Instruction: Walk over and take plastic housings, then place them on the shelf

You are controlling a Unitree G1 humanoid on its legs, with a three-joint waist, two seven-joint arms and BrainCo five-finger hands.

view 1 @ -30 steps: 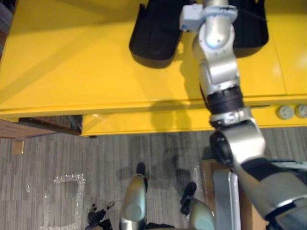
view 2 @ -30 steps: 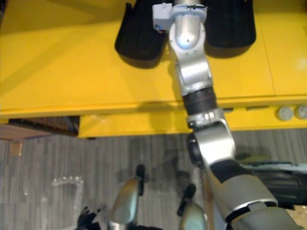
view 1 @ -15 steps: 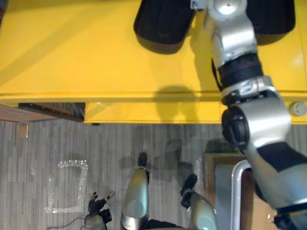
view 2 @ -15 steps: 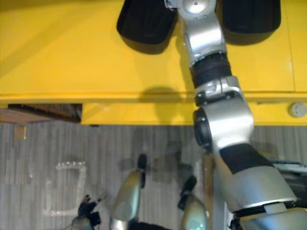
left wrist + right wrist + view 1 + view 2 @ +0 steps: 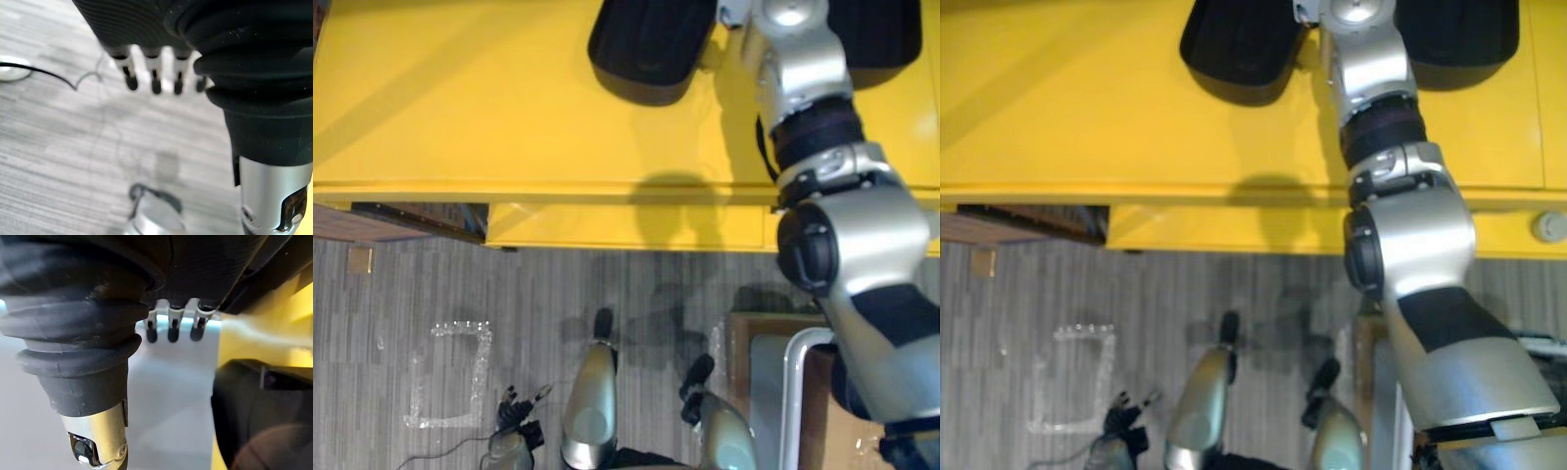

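Two black plastic housings lie on the yellow surface [image 5: 460, 108], one on the left [image 5: 651, 44] and one on the right [image 5: 1459, 34]. My right arm reaches up between them, with its wrist at the picture's top edge. In the right wrist view my right hand [image 5: 168, 328] hangs with relaxed fingers and holds nothing. A black housing [image 5: 264, 416] lies close beside it on the yellow top. My left hand [image 5: 514, 431] hangs low over the grey floor, its fingers [image 5: 154, 81] loose and empty.
The yellow surface ends in a front edge [image 5: 558, 191] with a lower yellow panel beneath it. A brown box with a metal rail [image 5: 793, 392] stands at the lower right. Clear plastic wrap [image 5: 450, 377] lies on the floor at the left.
The whole picture has shifted, so the camera has moved. My right arm reaches farther over the yellow surface, its wrist now at the top edge. The housings lie as before.
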